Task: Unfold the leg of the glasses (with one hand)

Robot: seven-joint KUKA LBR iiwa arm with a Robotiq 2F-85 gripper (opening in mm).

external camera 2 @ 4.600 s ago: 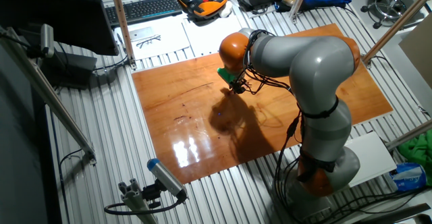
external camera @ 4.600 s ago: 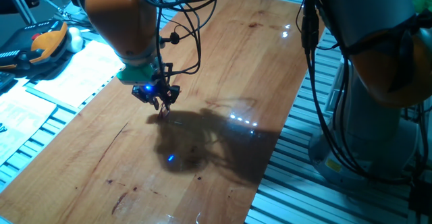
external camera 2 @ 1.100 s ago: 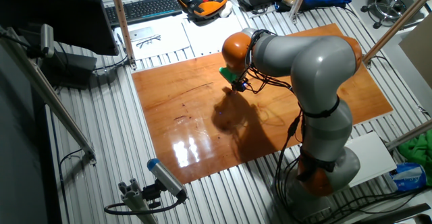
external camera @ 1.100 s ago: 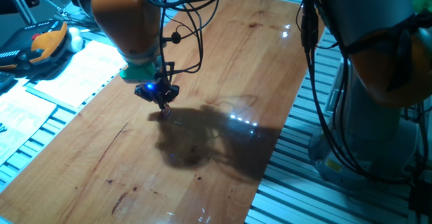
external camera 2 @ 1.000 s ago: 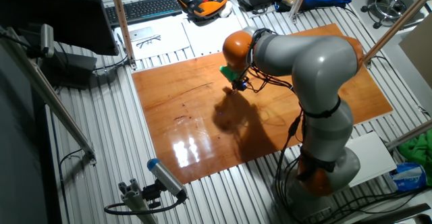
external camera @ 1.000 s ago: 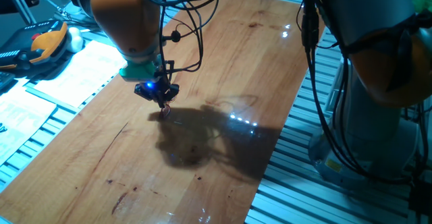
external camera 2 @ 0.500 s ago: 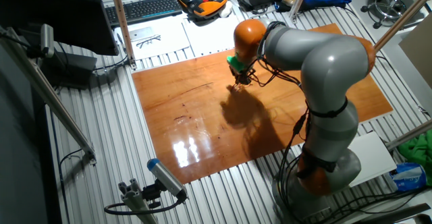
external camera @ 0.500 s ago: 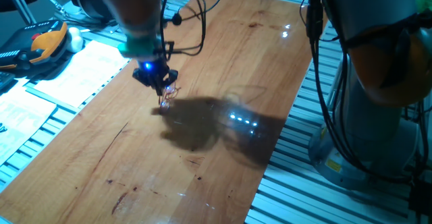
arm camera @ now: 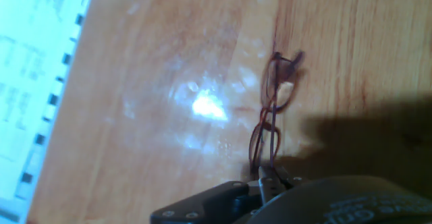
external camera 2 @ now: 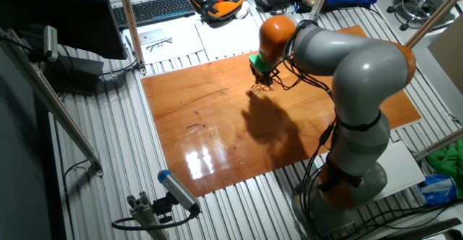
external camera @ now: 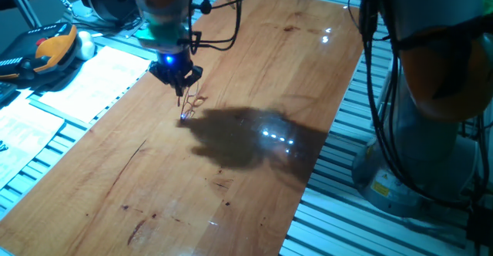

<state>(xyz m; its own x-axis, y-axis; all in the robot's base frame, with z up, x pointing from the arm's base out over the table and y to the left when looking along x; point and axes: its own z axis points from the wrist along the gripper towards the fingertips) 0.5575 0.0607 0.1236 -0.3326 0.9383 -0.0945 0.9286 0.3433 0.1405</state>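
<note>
Glasses [arm camera: 273, 113] hang straight off my gripper [arm camera: 268, 182]: hand view shows the fingers pressed together on the near end of the thin frame, lenses stretching away over the wooden table [arm camera: 169, 62]. In one fixed view the glasses [external camera: 190, 106] dangle just below the gripper [external camera: 180, 89], lower tip at or near the wood; contact I can't tell. Other fixed view: gripper [external camera 2: 262, 79] over the board's far side.

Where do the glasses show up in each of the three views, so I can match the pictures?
One fixed view: glasses hang just below the gripper, upper left.
The other fixed view: a faint speck under the gripper, upper centre.
Hand view: right of centre, running down to the gripper.
Shared landmark: the wooden table.
</note>
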